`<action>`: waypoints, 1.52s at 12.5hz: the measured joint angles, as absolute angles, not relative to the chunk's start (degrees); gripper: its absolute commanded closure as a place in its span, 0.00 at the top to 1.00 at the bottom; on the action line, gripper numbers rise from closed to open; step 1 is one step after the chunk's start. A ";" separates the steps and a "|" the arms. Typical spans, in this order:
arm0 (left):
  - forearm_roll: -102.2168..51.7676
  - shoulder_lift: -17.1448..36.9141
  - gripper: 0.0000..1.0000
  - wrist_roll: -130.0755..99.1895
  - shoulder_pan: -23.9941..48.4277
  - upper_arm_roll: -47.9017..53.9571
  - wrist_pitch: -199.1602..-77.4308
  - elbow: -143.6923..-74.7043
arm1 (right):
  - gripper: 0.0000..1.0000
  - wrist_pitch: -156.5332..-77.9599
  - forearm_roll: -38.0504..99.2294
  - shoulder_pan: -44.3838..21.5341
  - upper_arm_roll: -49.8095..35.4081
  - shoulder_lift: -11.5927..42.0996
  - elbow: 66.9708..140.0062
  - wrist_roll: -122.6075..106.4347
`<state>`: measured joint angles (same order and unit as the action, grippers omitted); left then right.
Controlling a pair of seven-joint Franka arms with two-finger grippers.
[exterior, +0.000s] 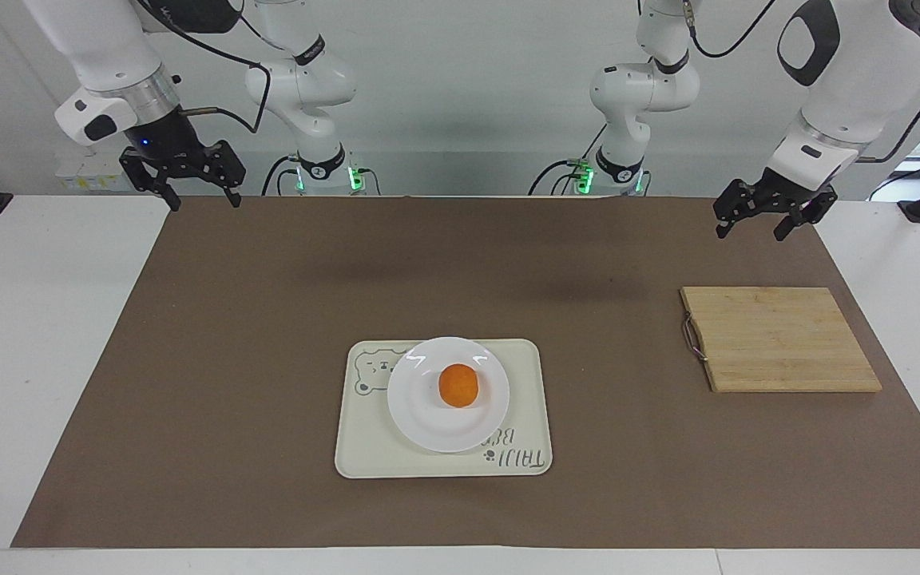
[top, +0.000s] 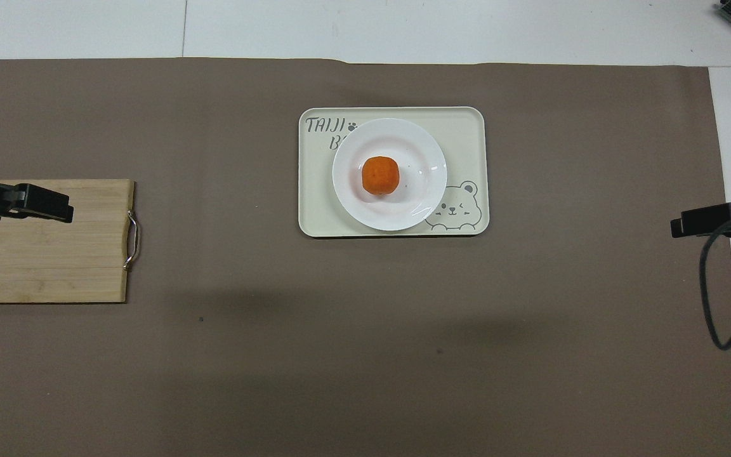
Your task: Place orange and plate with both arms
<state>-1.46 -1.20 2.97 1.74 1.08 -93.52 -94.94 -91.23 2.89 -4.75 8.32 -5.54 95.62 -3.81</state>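
At centre frame in both views, the small round bright-orange fruit point(exterior: 458, 385) is sitting in the well of the round glossy white ceramic plate point(exterior: 420, 415), which is itself resting on the cream rectangular tray with a bear drawing point(exterior: 364, 455) on the brown paper mat point(exterior: 268, 319); stacked this way, the placing looks finished, which would explain why neither arm is touching anything. Toward the upper left of the facing view, the right gripper point(exterior: 192, 196) is hanging over the mat's corner with its black fingers spread and empty. Toward the upper right, the left gripper point(exterior: 763, 220) is waiting over the mat's edge, likewise spread and holding nothing, with the pale bamboo cutting board with a metal handle point(exterior: 779, 339) lying below it in the frame. Only the facing view is showing both grippers raised clear of the table and their fingers parted; the overhead view is reducing them to dark tips at its side edges, the left one seeming to overlap the board, yet it is giving the clearer read of the fruit centred in the plate and the plate covering part of the tray's lettering.
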 measured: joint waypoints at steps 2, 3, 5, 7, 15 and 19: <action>-1.46 -1.20 1.00 2.97 1.74 1.08 -93.52 -94.94 | 1.00 -91.13 2.85 -4.71 8.33 -5.56 95.57 -3.81; -1.46 -1.20 1.00 2.97 1.74 1.08 -93.52 -94.94 | 1.00 -90.94 2.71 -4.71 8.33 -5.60 95.46 -3.81; -1.46 -1.20 1.00 2.97 1.74 1.08 -93.53 -94.94 | 1.00 -90.05 2.23 -4.75 8.27 -5.90 95.14 -3.81; -1.46 -1.20 1.00 2.97 1.74 1.08 -93.53 -94.94 | 1.00 -89.34 1.33 -4.84 7.99 -6.17 94.43 -3.81; -1.46 -1.20 1.00 2.97 1.74 1.08 -93.53 -94.94 | 1.00 -87.53 0.59 -4.87 7.63 -6.56 92.94 -3.81; -1.46 -1.20 1.00 2.97 1.74 1.08 -93.53 -94.94 | 1.00 -87.47 0.59 -4.87 7.59 -6.56 92.95 -3.81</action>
